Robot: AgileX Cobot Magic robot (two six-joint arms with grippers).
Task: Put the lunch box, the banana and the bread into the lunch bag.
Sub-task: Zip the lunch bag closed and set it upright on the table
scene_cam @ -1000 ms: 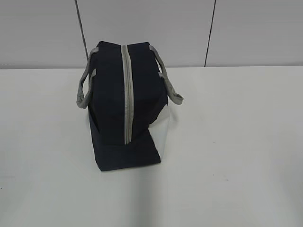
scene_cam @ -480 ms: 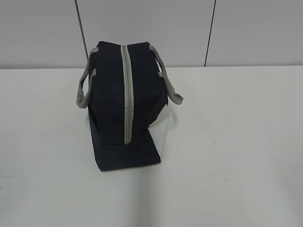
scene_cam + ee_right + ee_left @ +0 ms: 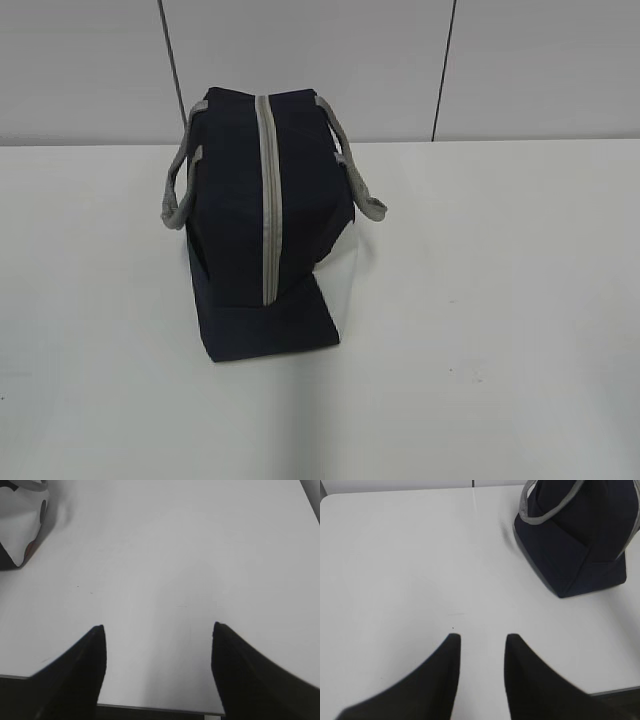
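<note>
The navy-blue lunch bag [image 3: 265,230] stands on the white table [image 3: 480,300] left of centre, its grey zipper strip [image 3: 268,200] running along the top and looking closed. It also shows in the left wrist view [image 3: 575,540] at the upper right, and its white end panel [image 3: 17,525] shows in the right wrist view at the upper left. The lunch box, the banana and the bread are out of view. My left gripper [image 3: 482,637] is open and empty above bare table, near its front edge. My right gripper [image 3: 157,627] is wide open and empty at the front edge.
Grey strap handles [image 3: 175,195] hang off both sides of the bag. A grey panelled wall [image 3: 500,70] stands behind the table. The table's front edge [image 3: 150,709] lies just under the right gripper. Neither arm shows in the exterior view.
</note>
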